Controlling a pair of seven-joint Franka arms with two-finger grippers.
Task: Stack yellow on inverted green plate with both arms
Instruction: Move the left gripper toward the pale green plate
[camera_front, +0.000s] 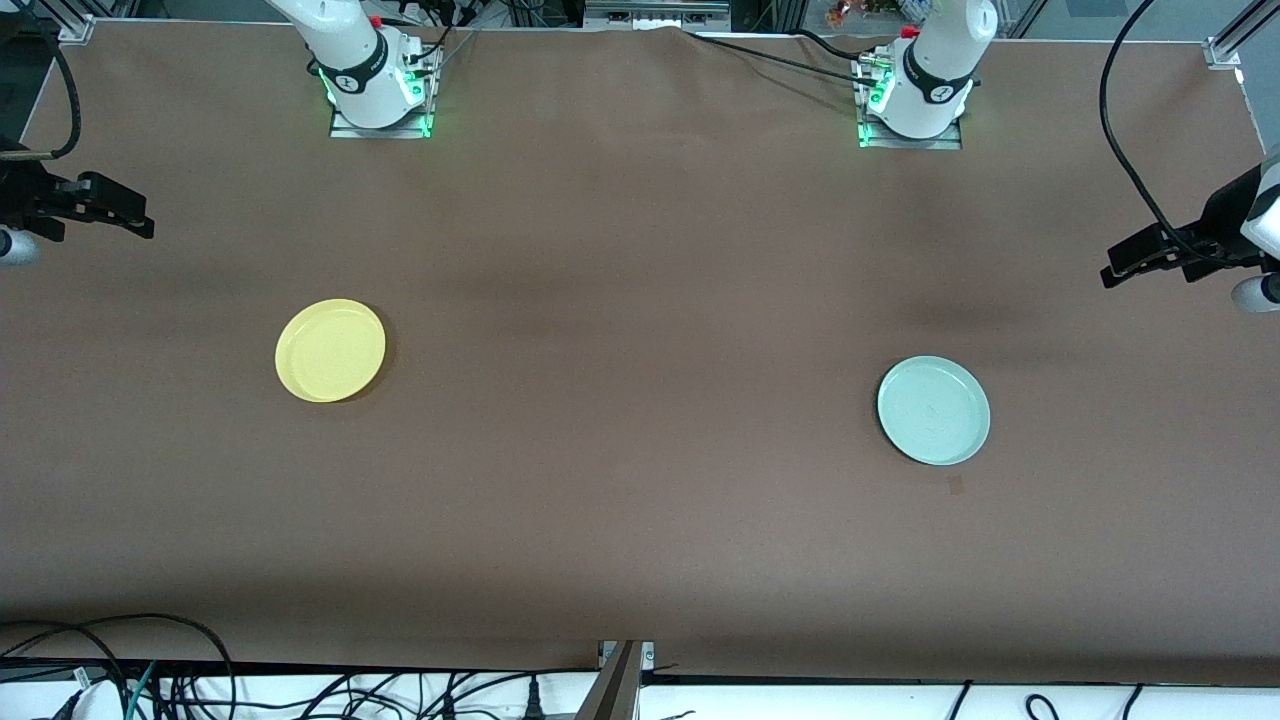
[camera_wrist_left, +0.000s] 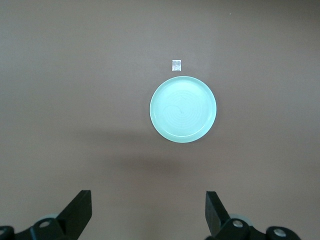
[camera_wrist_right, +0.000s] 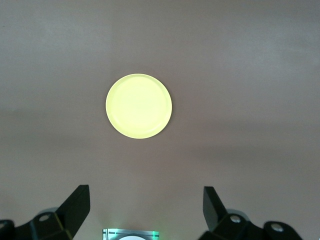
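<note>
The yellow plate (camera_front: 330, 350) lies flat on the brown table toward the right arm's end; it also shows in the right wrist view (camera_wrist_right: 139, 106). The pale green plate (camera_front: 933, 410) lies flat toward the left arm's end, faint rings facing up, and shows in the left wrist view (camera_wrist_left: 183, 109). The plates are far apart. My right gripper (camera_front: 135, 220) hangs high over its table end, open and empty (camera_wrist_right: 146, 191). My left gripper (camera_front: 1125, 262) hangs high over its table end, open and empty (camera_wrist_left: 148, 195).
A small grey square mark (camera_front: 955, 485) sits on the table just nearer the front camera than the green plate (camera_wrist_left: 176, 65). The arm bases (camera_front: 375, 85) (camera_front: 920, 95) stand along the farthest table edge. Cables lie past the nearest edge.
</note>
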